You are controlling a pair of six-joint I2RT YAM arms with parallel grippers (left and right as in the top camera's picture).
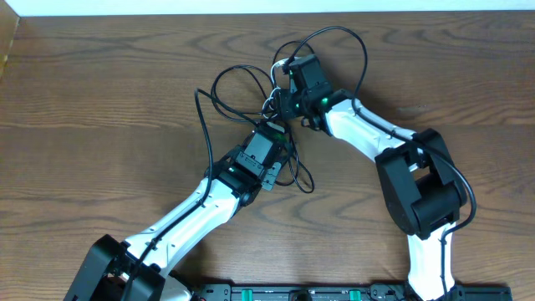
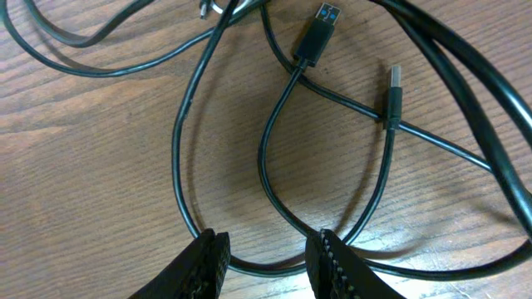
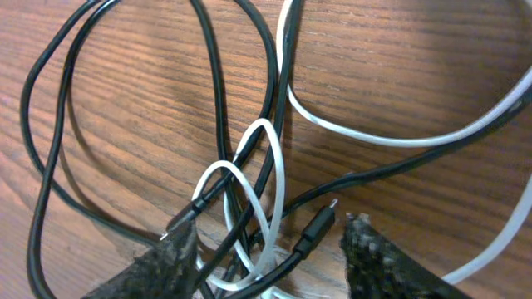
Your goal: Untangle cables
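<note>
**When the Jaws Close: Snag Hazards**

Because both grippers stand released directly over the cables (image 1: pixel 272 99), the closing move decides the outcome. The left gripper (image 2: pixel 270 266) has its jaws apart, with one loop of black cable (image 2: pixel 176 149) passing between them at table level; it grips nothing. The right gripper (image 3: pixel 274 266) is likewise unclenched, but its jaws straddle several strands at once: a loop of white cable (image 3: pixel 399 141), black strands crossing it, and a small plug (image 3: pixel 317 226).

Hazard 1, multi-strand pinch. If the right gripper closes where it stands, it probably clamps white and black strands together. Pulling then tightens the crossing instead of freeing it.

Hazard 2, plug snag. Outward from the left gripper, two USB plugs (image 2: pixel 316 33) lie beyond the loop, one crossing another black strand. A pull along the loop can drag a plug head into a crossing, where it is likely to catch.

Hazard 3, opposed pull. In the overhead view the two grippers sit close together at the centre of the tangle, with loops spreading over the table (image 1: pixel 100 100) on both sides. If both seize the same cable, they work against each other, and the arms risk contact.
</note>
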